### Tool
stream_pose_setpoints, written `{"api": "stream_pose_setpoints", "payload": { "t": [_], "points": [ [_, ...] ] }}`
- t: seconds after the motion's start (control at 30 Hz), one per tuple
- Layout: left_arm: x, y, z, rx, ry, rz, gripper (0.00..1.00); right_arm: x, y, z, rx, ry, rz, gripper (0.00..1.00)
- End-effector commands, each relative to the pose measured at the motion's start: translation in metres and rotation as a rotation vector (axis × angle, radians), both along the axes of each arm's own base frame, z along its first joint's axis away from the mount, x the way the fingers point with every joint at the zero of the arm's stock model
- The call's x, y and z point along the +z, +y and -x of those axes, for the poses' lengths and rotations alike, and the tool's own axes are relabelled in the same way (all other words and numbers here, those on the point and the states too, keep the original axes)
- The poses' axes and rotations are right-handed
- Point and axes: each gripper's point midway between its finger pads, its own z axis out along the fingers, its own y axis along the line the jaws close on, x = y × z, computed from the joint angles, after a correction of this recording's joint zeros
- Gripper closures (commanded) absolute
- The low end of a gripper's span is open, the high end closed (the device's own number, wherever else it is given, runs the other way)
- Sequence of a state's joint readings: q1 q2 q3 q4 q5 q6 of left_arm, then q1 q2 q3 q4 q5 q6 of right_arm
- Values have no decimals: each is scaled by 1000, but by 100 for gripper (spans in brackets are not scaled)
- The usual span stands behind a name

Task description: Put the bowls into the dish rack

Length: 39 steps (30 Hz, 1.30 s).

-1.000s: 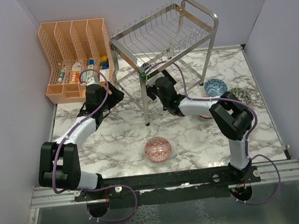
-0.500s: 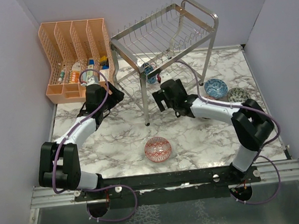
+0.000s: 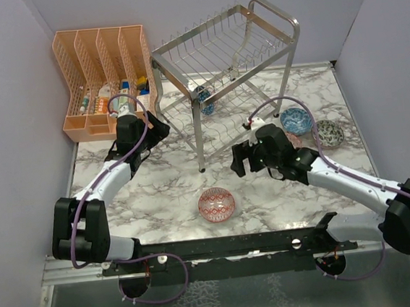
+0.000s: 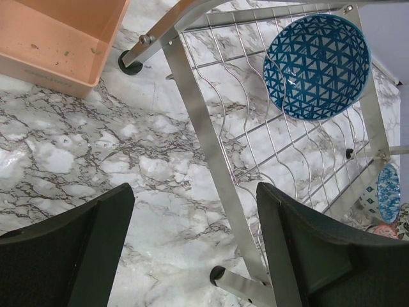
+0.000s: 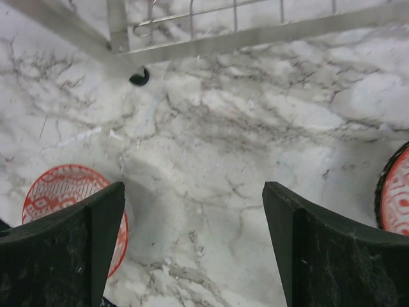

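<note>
The silver wire dish rack stands at the back. A blue patterned bowl stands on edge in its lower tier, also seen in the left wrist view. A red-pink bowl lies on the marble near the front; the right wrist view shows it at lower left. A blue bowl and a greyish bowl lie at the right. My left gripper is open and empty beside the rack's front leg. My right gripper is open and empty above bare marble.
An orange slotted organiser with small items stands at the back left. Another red bowl's rim shows at the right edge of the right wrist view. Grey walls close in on both sides.
My right arm has drawn back out of the rack toward the front right, leaving the blue bowl standing in the lower tier. My left arm has not moved.
</note>
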<state>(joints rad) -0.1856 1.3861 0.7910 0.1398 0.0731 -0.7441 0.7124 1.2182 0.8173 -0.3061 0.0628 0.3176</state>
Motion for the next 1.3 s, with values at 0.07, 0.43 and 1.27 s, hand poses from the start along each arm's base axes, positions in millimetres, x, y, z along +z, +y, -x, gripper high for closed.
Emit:
{"api": "stream_pose_setpoints", "payload": {
  "t": [0.07,0.43,1.27],
  "points": [
    [20,1,-3,-1,-54,-8,20,-21,10,63,128,206,-135,16],
    [21,0,7,-17,-48,-10,20,-50,25,109,103,330,-174,20],
    [18,5,24,-14,-37,-25,20,-94,50,128,-38,396,-131,56]
  ]
}}
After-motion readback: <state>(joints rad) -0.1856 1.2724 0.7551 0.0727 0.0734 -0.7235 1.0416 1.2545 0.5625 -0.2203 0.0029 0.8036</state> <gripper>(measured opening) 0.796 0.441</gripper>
